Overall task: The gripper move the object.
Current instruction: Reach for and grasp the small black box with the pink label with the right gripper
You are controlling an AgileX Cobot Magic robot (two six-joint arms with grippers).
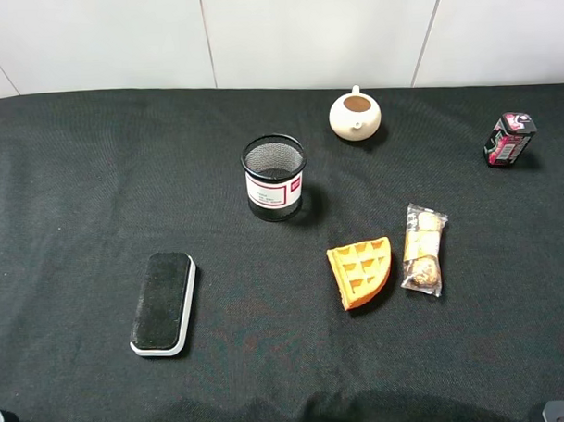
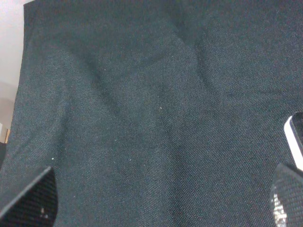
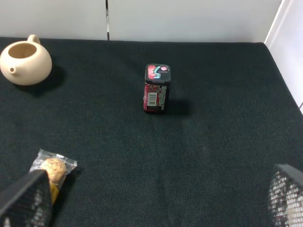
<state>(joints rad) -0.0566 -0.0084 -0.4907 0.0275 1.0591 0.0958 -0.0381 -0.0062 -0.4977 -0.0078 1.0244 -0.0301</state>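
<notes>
The gripper [image 3: 154,197] is hovering, jaws spread wide, facing the object [image 3: 156,88] — standing untouched at far right. Reaching forward is likely coming next.

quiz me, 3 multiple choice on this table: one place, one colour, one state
1. Where on the black cloth does the object stand?
A) far right corner
B) front left corner
C) dead centre

2. What colour is the waffle piece?
A) green
B) orange
C) blue

3. How is the right gripper?
A) shut on the object
B) shut, empty
C) open, empty

Answers: 1 A, it stands near the far right corner; 2 B, its grid is orange; 3 C, its jaws stand wide apart, the object well ahead.
</notes>
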